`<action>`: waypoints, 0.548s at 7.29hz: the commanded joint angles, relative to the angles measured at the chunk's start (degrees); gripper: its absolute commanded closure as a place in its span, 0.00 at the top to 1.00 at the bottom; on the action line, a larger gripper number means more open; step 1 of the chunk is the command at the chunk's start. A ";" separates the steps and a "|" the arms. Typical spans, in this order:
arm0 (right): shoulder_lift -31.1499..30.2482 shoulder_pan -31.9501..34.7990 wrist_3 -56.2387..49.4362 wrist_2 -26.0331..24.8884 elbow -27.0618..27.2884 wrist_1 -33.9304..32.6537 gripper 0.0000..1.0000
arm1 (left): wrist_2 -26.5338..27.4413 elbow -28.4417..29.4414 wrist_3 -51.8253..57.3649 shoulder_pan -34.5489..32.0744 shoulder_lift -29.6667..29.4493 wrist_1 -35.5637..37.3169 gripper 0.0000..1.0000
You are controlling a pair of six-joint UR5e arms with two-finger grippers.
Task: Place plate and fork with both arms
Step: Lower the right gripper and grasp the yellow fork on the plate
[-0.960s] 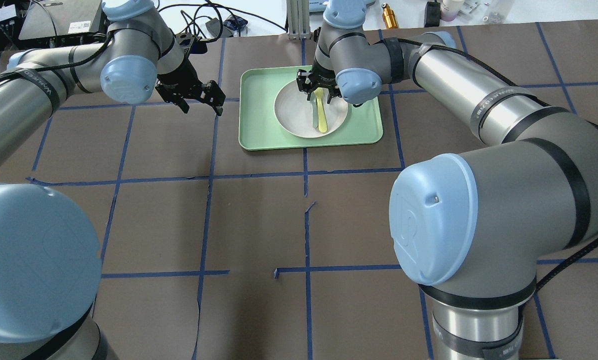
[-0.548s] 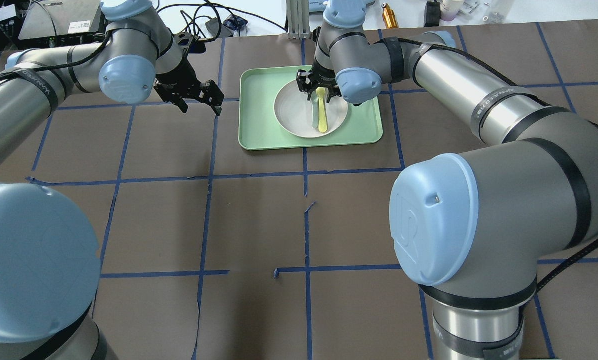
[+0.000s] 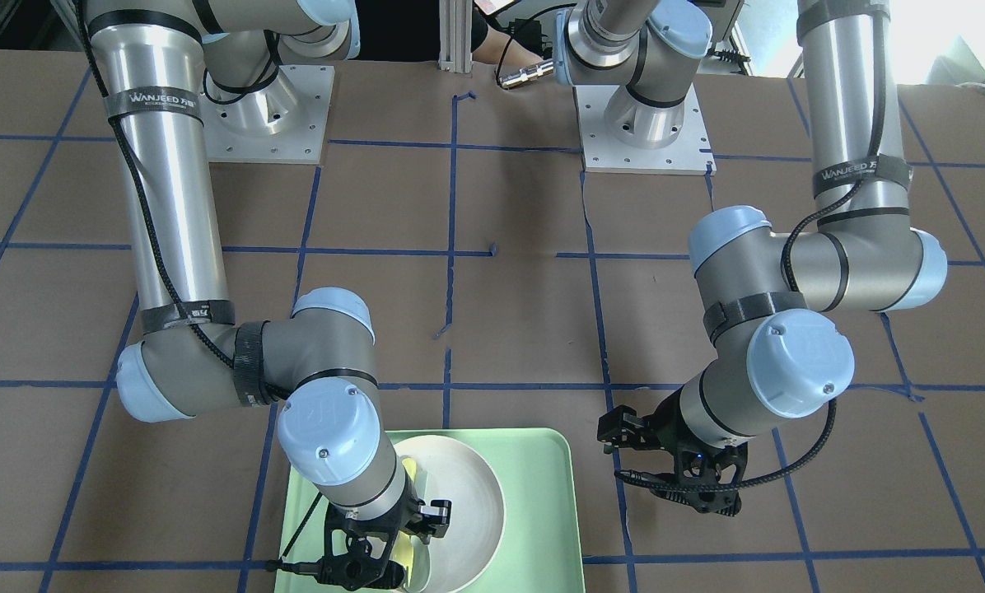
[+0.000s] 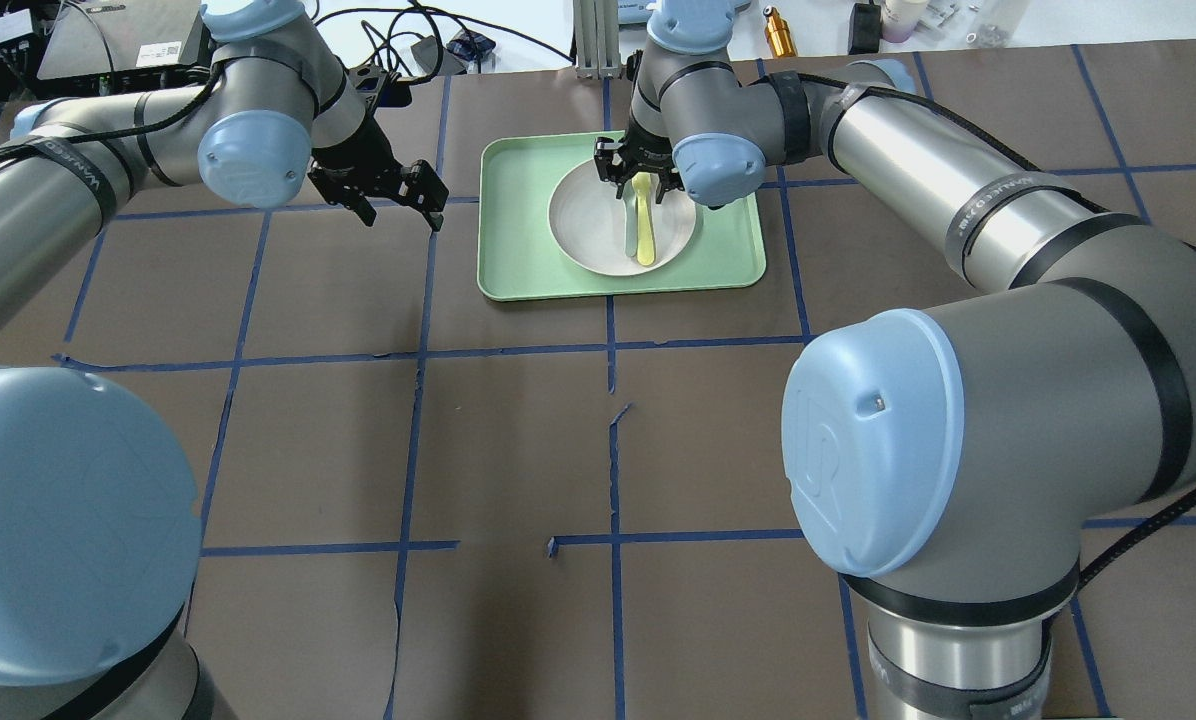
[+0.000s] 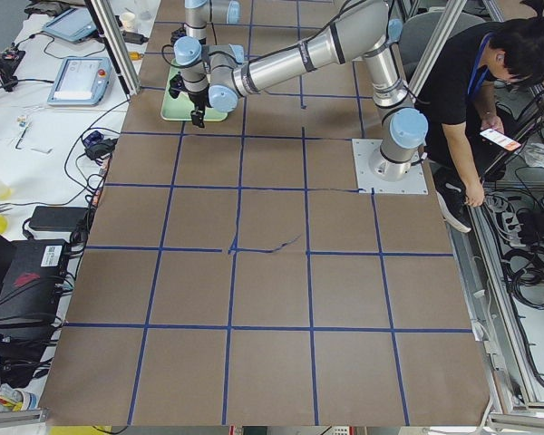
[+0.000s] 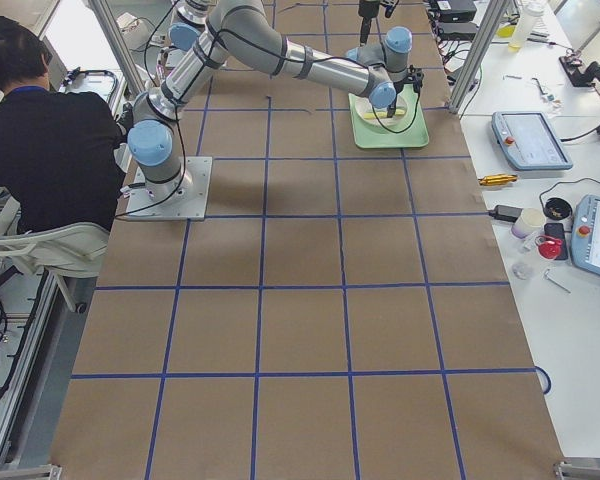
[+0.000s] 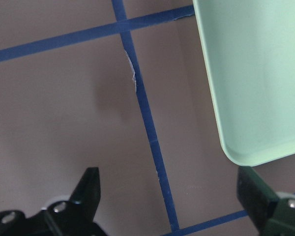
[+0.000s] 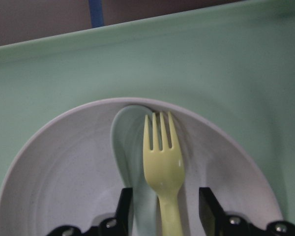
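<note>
The white plate [image 4: 588, 225] sits in the mint-green tray [image 4: 518, 250]. The pale yellow fork [image 4: 645, 230] lies in the plate beside a grey-green spoon [image 4: 628, 240], its tines toward the plate's far rim. My right gripper [image 4: 640, 176] is open over the fork's neck. In the right wrist view the fingers [image 8: 126, 204] stand on either side of the fork [image 8: 162, 162] and spoon handle with gaps, above the plate [image 8: 64, 172]. My left gripper [image 4: 398, 195] is open and empty over the table left of the tray, whose corner shows in its wrist view [image 7: 250, 88].
Brown paper with blue tape lines covers the table [image 4: 518, 440]. Cables, a gold cylinder [image 4: 780, 32] and small gear lie beyond the far edge. In the front-facing view the left gripper [image 3: 674, 473] hovers just right of the tray [image 3: 542, 494].
Almost nothing: the right gripper edged slightly toward the far end of the fork, and the left gripper stayed still. The fork and plate have not moved.
</note>
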 commanded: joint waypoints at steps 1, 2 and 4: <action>0.61 0.00 0.00 -0.16 0.12 -0.03 0.55 | -0.01 0.00 0.00 0.00 -0.07 0.00 1.00; 0.27 0.00 0.00 0.01 0.12 0.06 0.40 | -0.01 0.00 0.00 0.00 -0.16 0.00 1.00; 0.00 0.00 0.17 0.63 0.12 0.32 0.00 | -0.01 -0.09 0.09 0.00 -0.25 0.00 1.00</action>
